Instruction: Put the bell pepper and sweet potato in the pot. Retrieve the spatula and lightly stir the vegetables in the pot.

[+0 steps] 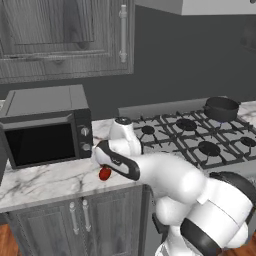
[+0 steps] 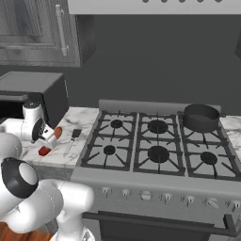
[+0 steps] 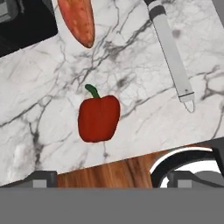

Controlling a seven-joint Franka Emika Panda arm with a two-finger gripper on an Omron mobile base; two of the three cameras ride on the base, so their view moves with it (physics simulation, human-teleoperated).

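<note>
The glossy red bell pepper (image 3: 99, 118) with a green stem lies on the marble counter close to its front edge, also seen as the bell pepper (image 1: 104, 173) (image 2: 44, 151). My gripper (image 3: 113, 178) hangs open above it, its two tips wide apart and holding nothing. The orange-brown sweet potato (image 3: 78, 22) (image 2: 58, 132) lies just behind the pepper. The spatula (image 3: 173, 52) (image 2: 71, 140) rests beside them, towards the stove, its black head pointing at the wall. The dark pot (image 1: 221, 108) (image 2: 201, 117) stands on the stove's back right burner, far from my hand.
A microwave (image 1: 45, 125) stands on the counter (image 1: 50, 182) just left of my hand. The gas stove (image 2: 157, 141) with several burners lies to the right. Wall cabinets (image 1: 65, 35) hang above. The counter's front edge runs right below the pepper.
</note>
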